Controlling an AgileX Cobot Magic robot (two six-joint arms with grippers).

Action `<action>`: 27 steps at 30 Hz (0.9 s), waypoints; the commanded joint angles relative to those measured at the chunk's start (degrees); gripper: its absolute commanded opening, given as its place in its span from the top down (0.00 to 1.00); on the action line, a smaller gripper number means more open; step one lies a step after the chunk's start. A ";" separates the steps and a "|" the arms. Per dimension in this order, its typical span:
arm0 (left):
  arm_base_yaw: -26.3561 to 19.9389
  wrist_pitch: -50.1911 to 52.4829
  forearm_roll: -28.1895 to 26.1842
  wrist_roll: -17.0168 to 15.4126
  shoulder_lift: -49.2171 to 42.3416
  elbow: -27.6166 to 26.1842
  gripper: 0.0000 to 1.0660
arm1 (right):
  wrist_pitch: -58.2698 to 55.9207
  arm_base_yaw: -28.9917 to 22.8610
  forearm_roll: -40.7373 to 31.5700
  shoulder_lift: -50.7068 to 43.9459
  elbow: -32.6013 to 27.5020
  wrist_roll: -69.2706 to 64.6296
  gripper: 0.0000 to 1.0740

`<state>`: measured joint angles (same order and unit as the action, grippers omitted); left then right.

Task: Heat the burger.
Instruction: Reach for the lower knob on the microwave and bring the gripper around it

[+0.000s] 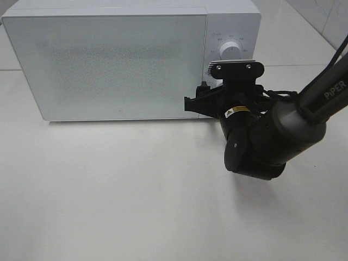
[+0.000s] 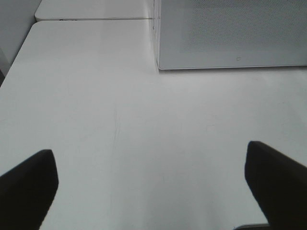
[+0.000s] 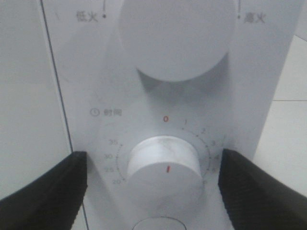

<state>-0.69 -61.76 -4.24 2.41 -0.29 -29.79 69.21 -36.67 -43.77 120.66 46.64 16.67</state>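
Now | right gripper [image 3: 152,158] spread wide, empty, astride timer knob [image 3: 164,170] | centre it, pinch squarely, turn clockwise | left gripper [image 2: 152,191] likewise wide, empty

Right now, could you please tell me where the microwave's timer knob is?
In the right wrist view, the timer knob sits on the microwave's control panel, right of the door, below the larger power knob, between the right tool's open fingers.

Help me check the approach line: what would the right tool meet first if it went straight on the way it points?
Most likely the timer knob, framed between the right tool's open fingers; depth is unclear.
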 commanded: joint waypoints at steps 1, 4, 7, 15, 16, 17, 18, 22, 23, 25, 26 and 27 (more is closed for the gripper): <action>-0.17 0.52 0.11 -0.40 -1.09 0.17 0.08 | 10.83 0.52 -0.40 -0.92 0.11 -0.06 0.30; -0.17 0.52 0.11 -0.40 -1.09 0.17 0.08 | 10.83 0.52 -0.40 -1.38 -0.97 -0.06 0.30; -0.17 0.52 0.11 -0.40 -1.09 0.17 0.08 | 10.89 -0.06 -0.69 -1.66 -1.15 -0.06 0.30; -0.17 0.52 0.11 -0.40 -1.09 0.17 0.08 | 10.89 -0.06 -0.46 -1.72 -1.09 -0.23 0.30; -0.17 0.52 0.11 -0.40 -1.09 0.17 0.08 | 10.89 -0.06 -0.46 -1.72 -1.09 -0.23 0.31; -0.17 0.52 0.11 -0.40 -1.09 0.17 0.08 | 10.89 -0.06 -0.46 -1.72 -1.09 -0.23 0.32; -0.17 0.52 0.11 -0.40 -1.09 0.17 0.08 | 10.89 -0.06 -0.46 -1.72 -1.09 -0.23 0.32; -0.17 0.52 0.11 -0.40 -1.09 0.17 0.08 | 10.54 -0.06 -0.40 -1.72 -1.09 -0.23 0.46; -0.17 0.52 0.11 -0.40 -1.09 0.17 0.08 | 10.54 -0.06 -0.40 -1.66 -1.09 -0.57 0.51; -0.17 0.52 0.11 -0.40 -1.09 0.17 0.08 | 10.54 -0.06 -0.40 -1.66 -1.09 -1.15 0.56; -0.17 0.52 0.11 -0.40 -1.09 0.17 0.08 | 10.37 0.00 -0.40 -1.66 -1.09 -1.83 0.69; -0.17 0.52 0.11 -0.40 -1.09 0.17 0.08 | 10.37 0.00 -0.40 -1.66 -1.09 -1.83 0.69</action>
<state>-0.69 -61.76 -4.24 2.41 -0.29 -29.79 69.44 -36.50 -44.00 119.86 45.49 15.53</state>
